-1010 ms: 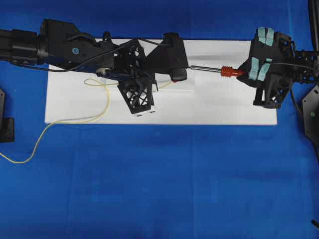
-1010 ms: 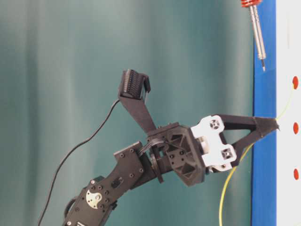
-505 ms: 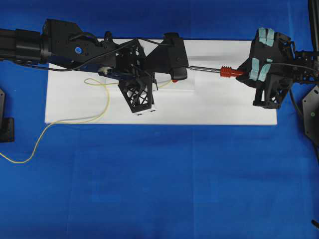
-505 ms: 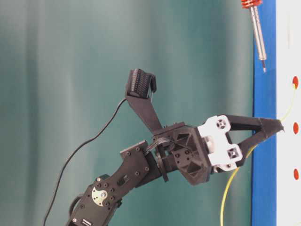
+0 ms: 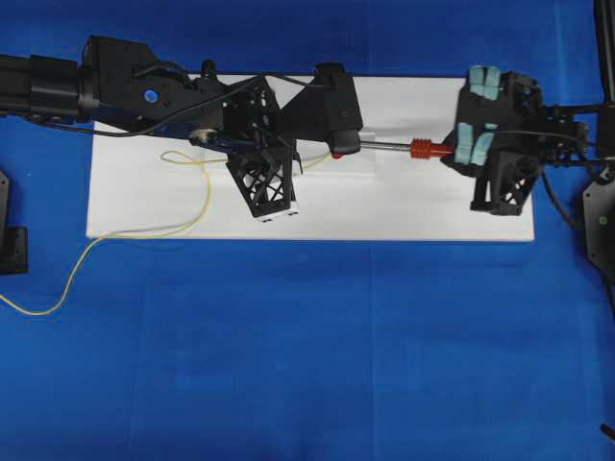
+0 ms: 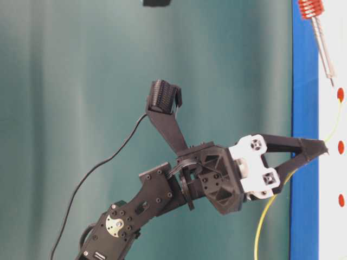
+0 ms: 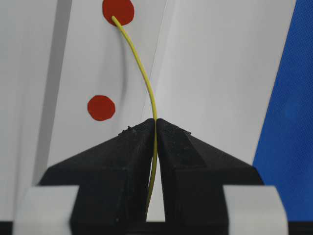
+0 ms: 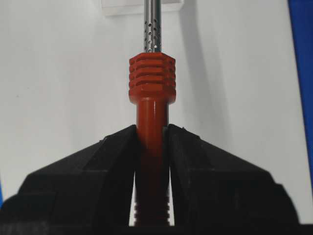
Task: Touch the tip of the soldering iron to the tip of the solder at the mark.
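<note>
Yellow solder (image 7: 146, 83) tip on red mark (image 7: 118, 11), hidden overhead.

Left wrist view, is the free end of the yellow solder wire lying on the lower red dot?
No, the solder curves up from the left gripper and its end sits on the upper red dot, not the lower red dot.

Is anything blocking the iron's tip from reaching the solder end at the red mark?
Nothing visible does. In the table-level view, the soldering iron points at the red mark across bare white board, where the solder ends.
</note>
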